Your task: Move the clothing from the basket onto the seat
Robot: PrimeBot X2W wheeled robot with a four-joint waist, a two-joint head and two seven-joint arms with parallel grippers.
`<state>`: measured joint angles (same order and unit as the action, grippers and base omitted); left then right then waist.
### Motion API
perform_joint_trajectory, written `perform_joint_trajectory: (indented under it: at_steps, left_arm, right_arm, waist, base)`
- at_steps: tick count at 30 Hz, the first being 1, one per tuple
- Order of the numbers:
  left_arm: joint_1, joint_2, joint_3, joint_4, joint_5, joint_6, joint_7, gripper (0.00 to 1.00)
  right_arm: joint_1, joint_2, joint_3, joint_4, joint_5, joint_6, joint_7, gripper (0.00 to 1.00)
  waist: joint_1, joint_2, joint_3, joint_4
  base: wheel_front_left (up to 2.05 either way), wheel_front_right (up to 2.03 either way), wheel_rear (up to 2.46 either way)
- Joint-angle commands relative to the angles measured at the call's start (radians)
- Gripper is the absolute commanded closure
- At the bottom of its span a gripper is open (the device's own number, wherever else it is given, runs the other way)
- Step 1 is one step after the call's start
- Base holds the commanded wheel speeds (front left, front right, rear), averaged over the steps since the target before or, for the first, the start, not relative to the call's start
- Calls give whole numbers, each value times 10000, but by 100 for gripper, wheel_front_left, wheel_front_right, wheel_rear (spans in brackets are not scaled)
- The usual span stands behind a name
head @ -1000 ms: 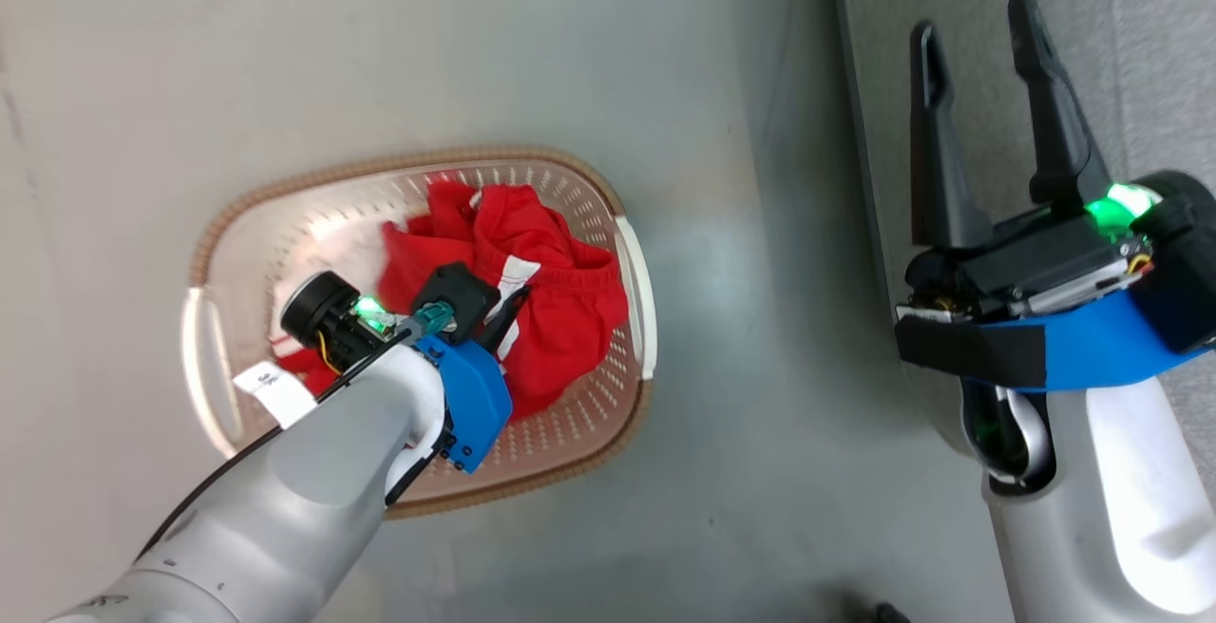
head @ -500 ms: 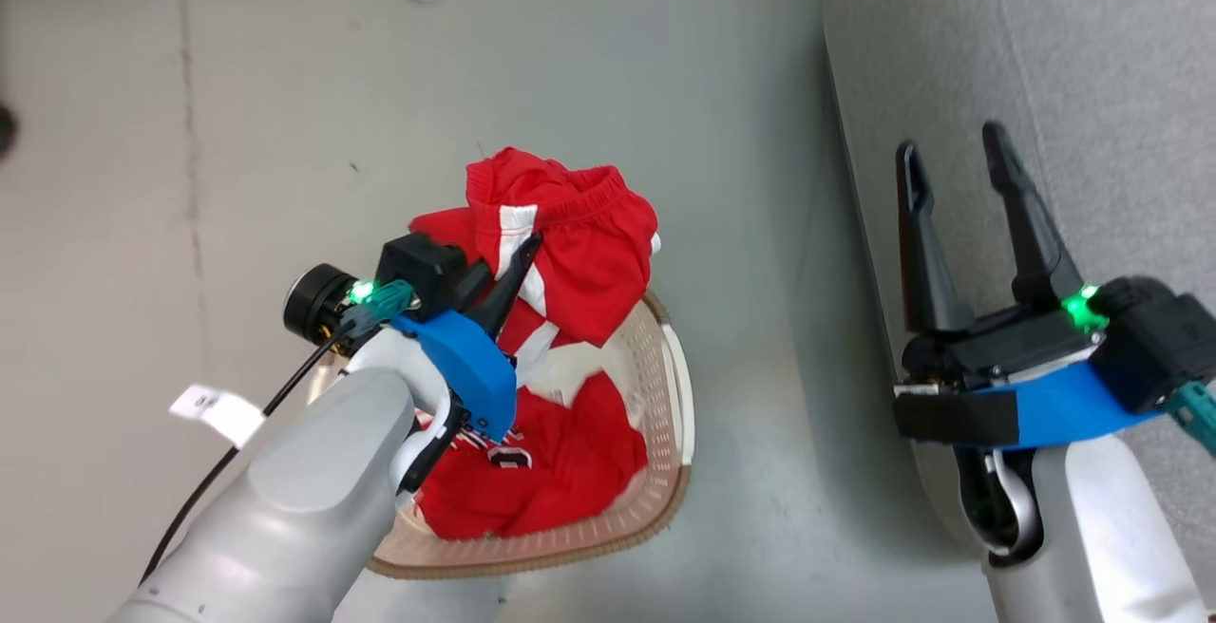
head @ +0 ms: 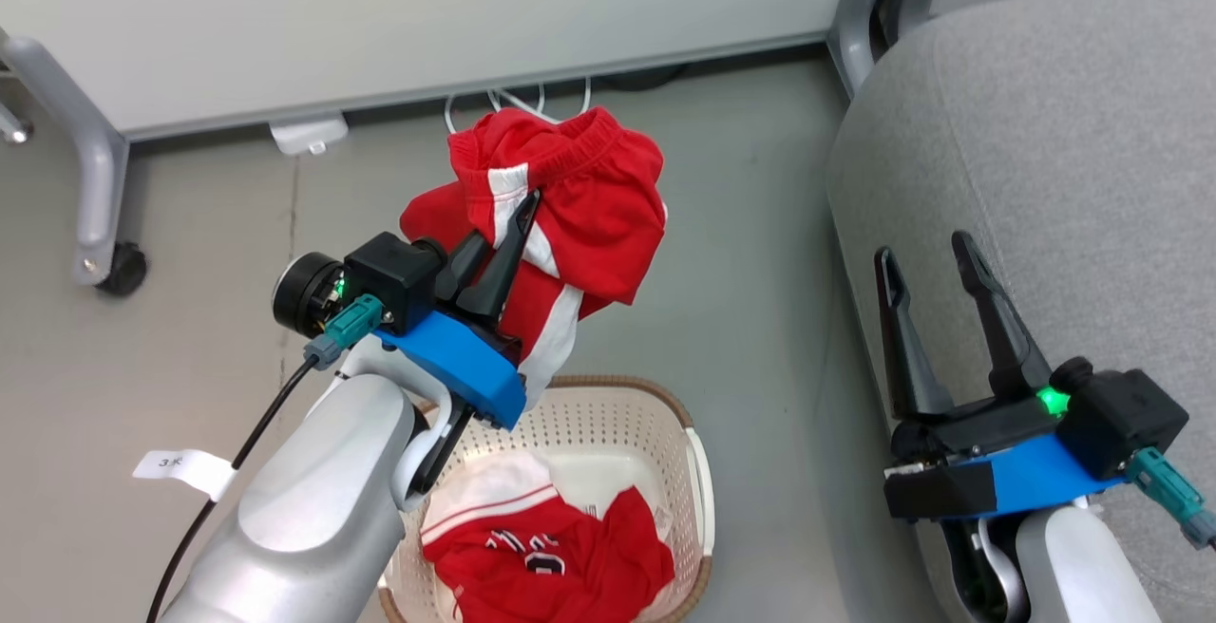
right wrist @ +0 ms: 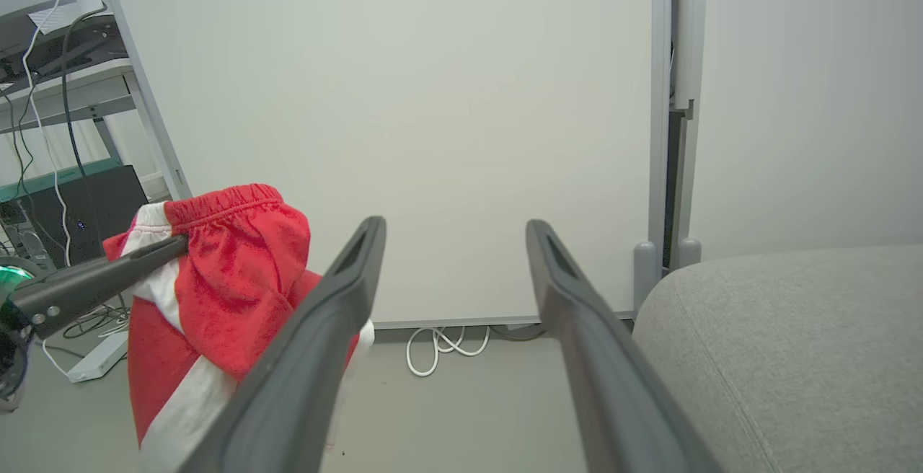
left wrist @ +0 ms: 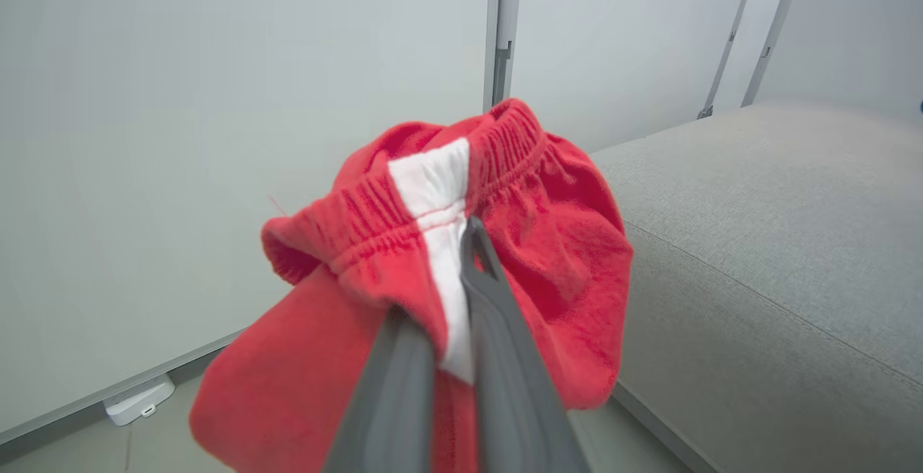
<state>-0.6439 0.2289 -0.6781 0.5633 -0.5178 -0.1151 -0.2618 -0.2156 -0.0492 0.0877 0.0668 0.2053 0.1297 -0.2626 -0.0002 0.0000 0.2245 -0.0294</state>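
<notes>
Red shorts with a white stripe and a stretchy band hang up in the air. The left gripper pinches them tight, right on the white stripe near the band. The soft cloth droops down around its 2 dark fingers.

From the head view, the shorts hang just past the far rim of the basket. The basket is cream with little holes and a brown rim, and it sits on the grey floor. 1 more red top with white marks lies inside it, with some white cloth next to it.

The big grey seat is to the right of the basket, with a strip of floor between them. The right gripper is over the near edge of the seat. Its 2 fingers are spread wide apart, with nothing in them.

Far back stands a white wall board. A white cable lies on the floor under it. A small black wheel is at the left.
</notes>
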Motion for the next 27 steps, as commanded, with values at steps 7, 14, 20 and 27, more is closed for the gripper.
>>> perform_joint_trajectory:
  at_steps: [7,14,20,27]
  left_arm:
    - [396,-180,687,-843,663,-90,-44,100]
    - [513,-232,709,-1051,851,-138,-39,100]
    - [583,-234,675,-1104,883,-161,-40,100]
    - [495,-294,616,-1237,942,-166,-40,100]
  right_arm:
    - [736,-21,92,155,199,19,-35,0]
    - [1134,-21,173,247,346,19,-35,0]
    - [1285,-21,268,256,385,19,-35,0]
    - [818,-21,1179,360,-11,19,-35,0]
  waist:
    - [2,0,-1335,153]
    - [2,0,-1890,218]
    - [2,0,-2081,242]
    - [2,0,-2086,356]
  base:
    - [0,0,0]
    - [0,0,0]
    - [0,0,0]
    - [0,0,0]
